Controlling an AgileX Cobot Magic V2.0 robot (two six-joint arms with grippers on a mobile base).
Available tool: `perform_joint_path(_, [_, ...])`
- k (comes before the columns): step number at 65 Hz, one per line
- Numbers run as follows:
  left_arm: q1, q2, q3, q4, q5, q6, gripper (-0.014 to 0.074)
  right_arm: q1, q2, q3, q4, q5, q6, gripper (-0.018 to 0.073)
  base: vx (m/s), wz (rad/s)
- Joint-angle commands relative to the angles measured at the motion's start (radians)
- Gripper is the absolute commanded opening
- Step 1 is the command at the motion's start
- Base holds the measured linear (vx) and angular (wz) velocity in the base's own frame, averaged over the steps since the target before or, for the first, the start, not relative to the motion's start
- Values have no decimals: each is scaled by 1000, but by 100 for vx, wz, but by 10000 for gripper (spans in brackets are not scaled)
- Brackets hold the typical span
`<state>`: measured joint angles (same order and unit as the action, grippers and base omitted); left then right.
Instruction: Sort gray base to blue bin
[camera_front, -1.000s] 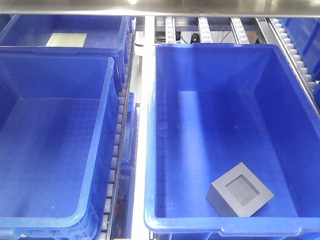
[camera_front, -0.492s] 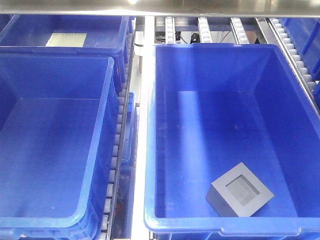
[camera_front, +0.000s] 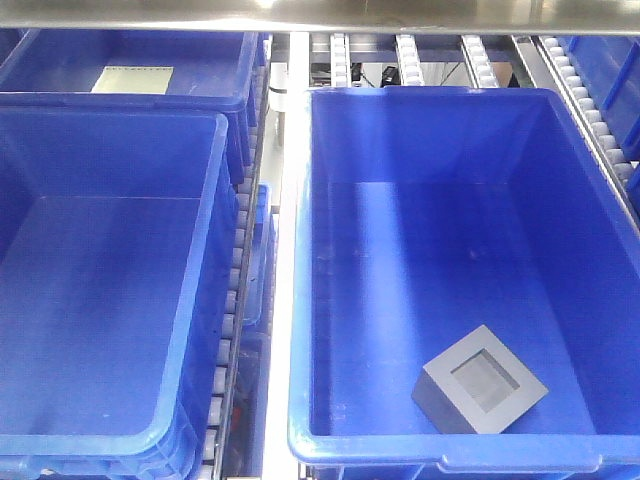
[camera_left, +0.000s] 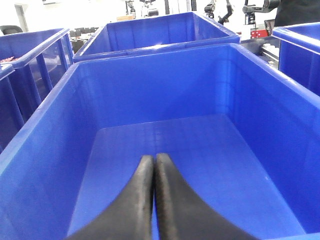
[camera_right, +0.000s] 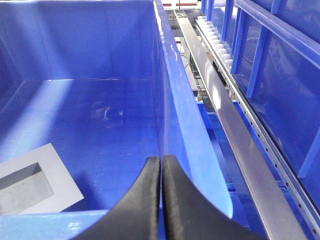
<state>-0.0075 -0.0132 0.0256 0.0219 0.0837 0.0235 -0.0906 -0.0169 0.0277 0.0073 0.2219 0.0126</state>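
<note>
Gray base (camera_front: 480, 394), matte box-shaped block, recessed square pocket facing up: lying on floor of large bright-blue plastic crate (camera_front: 300, 300), near corner, about 5 o'clock in front view. Right gripper (camera_right: 161, 165) clenched, empty, above crate's near right rim. Left gripper (camera_left: 154, 162) clenched, empty, over neighbouring blue crate (camera_left: 30, 145). Farther, 11 o'clock: blue crate holding pale greenish sheet (camera_front: 132, 79).

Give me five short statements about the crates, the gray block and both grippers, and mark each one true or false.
1. The matte gray box-shaped base lies inside the large right-hand blue plastic bin. True.
2. Its recessed pocket faces down. False: it faces up.
3. The left gripper holds the base. False: shut on nothing.
4. The right gripper is shut. True.
5. The near left blue crate holds a pale sheet. False: the sheet lies in the far left blue crate.
</note>
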Motion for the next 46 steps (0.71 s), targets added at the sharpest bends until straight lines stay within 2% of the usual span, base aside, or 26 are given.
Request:
perform_joint_path(1, [3,-13,-20,-6,-69,-6,-6,0,-2,2,-7,-74,-13,-5,0,0])
perform_joint_path(46, [3,-13,-20,-6,-69,-6,-6,0,-2,2,-7,-74,-13,-5,0,0])
